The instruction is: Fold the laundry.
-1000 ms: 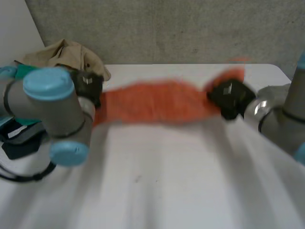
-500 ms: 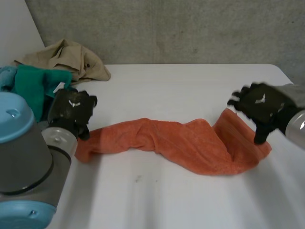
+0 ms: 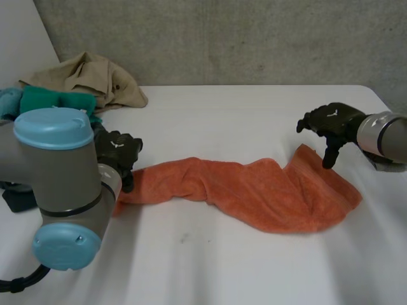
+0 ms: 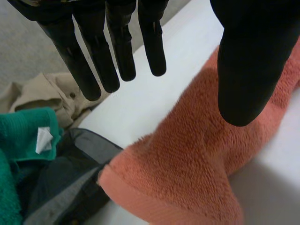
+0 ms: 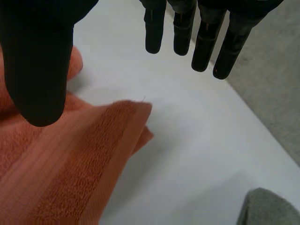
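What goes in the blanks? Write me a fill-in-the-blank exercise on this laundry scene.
1. The towel stretched across the white table is ____ in colour.
2. The left hand and the right hand hold nothing; their fingers are straight, so each hand counts as ____.
3. The cloth with a white tag, beside the dark garment, is ____.
Missing words: orange; open; green.

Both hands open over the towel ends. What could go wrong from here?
The towel lies bunched in its middle; folding it so could trap creases. A dark garment sits beside the towel's end under the left hand; a grasp might snag it. The corner by the right hand seems doubled; a pinch may catch one layer.
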You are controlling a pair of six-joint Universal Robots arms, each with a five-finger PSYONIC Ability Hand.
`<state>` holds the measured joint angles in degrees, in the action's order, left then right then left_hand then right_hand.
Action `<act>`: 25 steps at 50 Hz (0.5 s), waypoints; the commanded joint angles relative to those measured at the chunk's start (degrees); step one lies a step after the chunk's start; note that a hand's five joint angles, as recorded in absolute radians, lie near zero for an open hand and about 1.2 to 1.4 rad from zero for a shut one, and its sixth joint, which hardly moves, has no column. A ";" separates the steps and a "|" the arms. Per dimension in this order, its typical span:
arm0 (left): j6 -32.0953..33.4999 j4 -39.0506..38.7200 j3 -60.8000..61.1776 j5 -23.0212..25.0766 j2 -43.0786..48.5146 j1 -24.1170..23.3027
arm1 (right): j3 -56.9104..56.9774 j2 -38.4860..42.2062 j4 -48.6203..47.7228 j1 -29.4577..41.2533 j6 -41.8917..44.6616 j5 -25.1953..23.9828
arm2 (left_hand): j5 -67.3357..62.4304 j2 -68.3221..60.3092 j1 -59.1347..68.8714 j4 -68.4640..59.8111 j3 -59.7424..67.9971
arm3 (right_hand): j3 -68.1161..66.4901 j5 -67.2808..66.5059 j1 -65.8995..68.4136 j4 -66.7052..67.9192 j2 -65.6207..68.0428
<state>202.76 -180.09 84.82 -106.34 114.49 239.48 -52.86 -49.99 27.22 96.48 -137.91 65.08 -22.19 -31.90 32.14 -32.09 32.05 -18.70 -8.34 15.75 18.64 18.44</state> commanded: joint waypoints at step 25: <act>7.81 1.41 -18.08 -0.09 14.87 2.30 | 18.11 14.56 -3.12 3.98 10.38 4.62 | -47.81 -48.10 47.86 -47.91 47.95 | -61.30 -61.66 64.25 61.36 61.56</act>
<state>204.98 -178.32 75.60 -105.87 125.39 241.67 -41.33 -36.24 26.61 100.38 -127.16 69.63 -55.13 -68.01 61.51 -68.45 67.57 -67.14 -55.57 55.11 67.70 67.07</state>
